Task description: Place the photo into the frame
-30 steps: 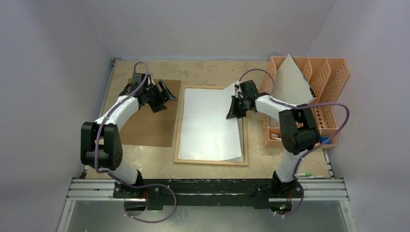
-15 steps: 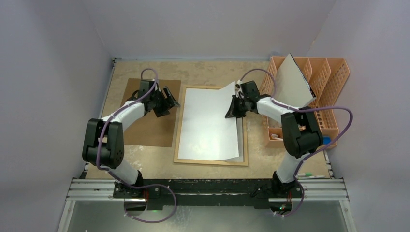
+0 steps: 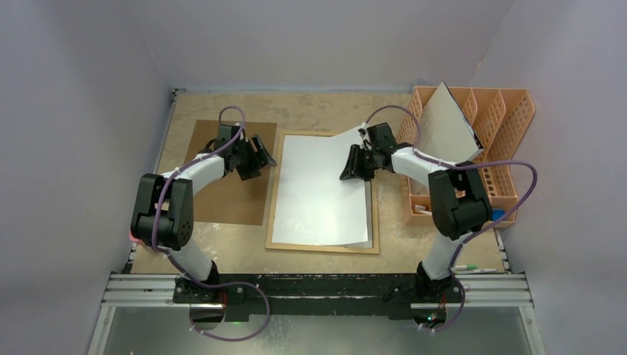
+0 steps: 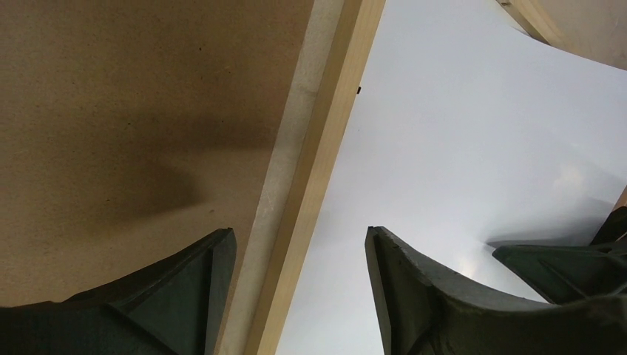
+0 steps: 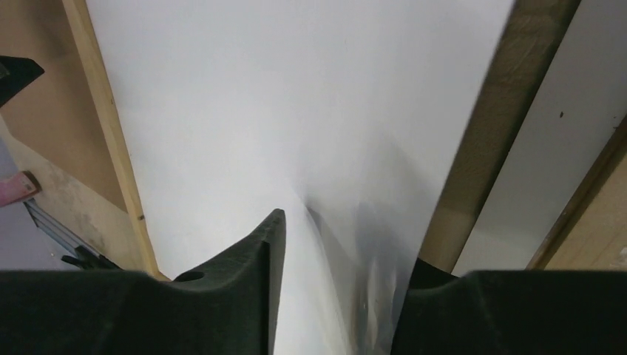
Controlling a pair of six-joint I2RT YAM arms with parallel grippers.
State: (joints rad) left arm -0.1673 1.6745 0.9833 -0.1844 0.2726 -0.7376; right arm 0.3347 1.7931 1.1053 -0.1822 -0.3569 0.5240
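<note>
Frame [image 3: 296, 249]: lies flat at the centre of the table [image 3: 318, 109], long sides running from the bottom of the top view to the top. All four light-wood rails are visible.

Photo [image 3: 318, 196]: lies inside the frame with its plain white side up, so no print is visible. It covers most of the opening. Its lower part is flat. Its upper right corner is lifted off the frame and curls up at the right gripper [image 3: 347, 173]. A strip of the frame's inside shows along the sheet's right edge.

Right gripper: over the upper right part of the frame. The wrist view shows its fingers a narrow gap apart, with the raised edge of the sheet between them. Whether either pad touches the paper cannot be told.

Left gripper [image 3: 260, 163]: at the upper left of the frame, spread wide and holding nothing. In its wrist view one finger is over the brown board [image 3: 222, 196], the other over the white sheet, and the left rail runs between them.

Brown board: flat on the table, just left of the frame.

Orange rack [image 3: 510, 133]: at the right edge, with a grey board [image 3: 446, 122] leaning in it.
</note>
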